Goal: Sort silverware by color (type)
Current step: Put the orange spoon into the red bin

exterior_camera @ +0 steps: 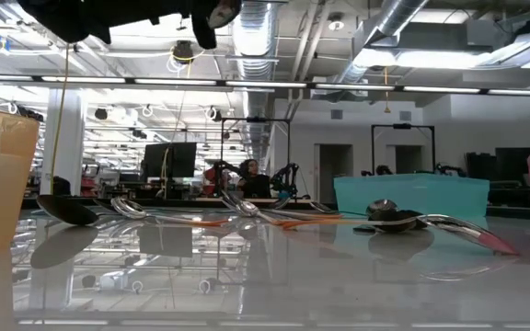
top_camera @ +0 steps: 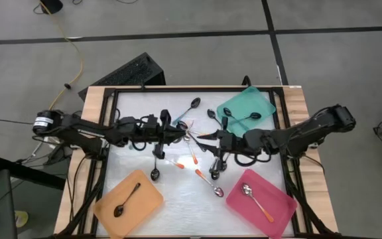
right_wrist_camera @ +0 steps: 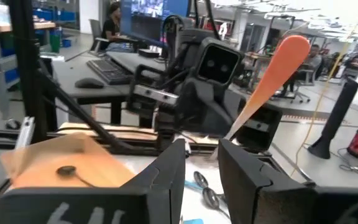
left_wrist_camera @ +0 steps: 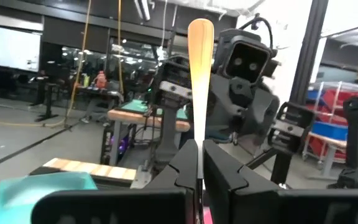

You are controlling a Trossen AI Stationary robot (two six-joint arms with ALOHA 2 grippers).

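High view, orange tray (top_camera: pixel 144 206) one dark spoon (top_camera: pixel 127 201), left claw (left_wrist_camera: pixel 201 163) pinching orange-handled spoon (left_wrist_camera: pixel 200 74) (right unclear).

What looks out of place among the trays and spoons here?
The colours look mismatched. A dark spoon lies in the orange tray, while an orange-handled spoon lies in the pink tray. Whether that is a sorting error cannot be told.

orange-handled spoon between orange tray (top_camera: pixel 105 209) and pink tray (top_camera: pixel 280 212), spoons (top_camera: pixel 194 156) crowding centre
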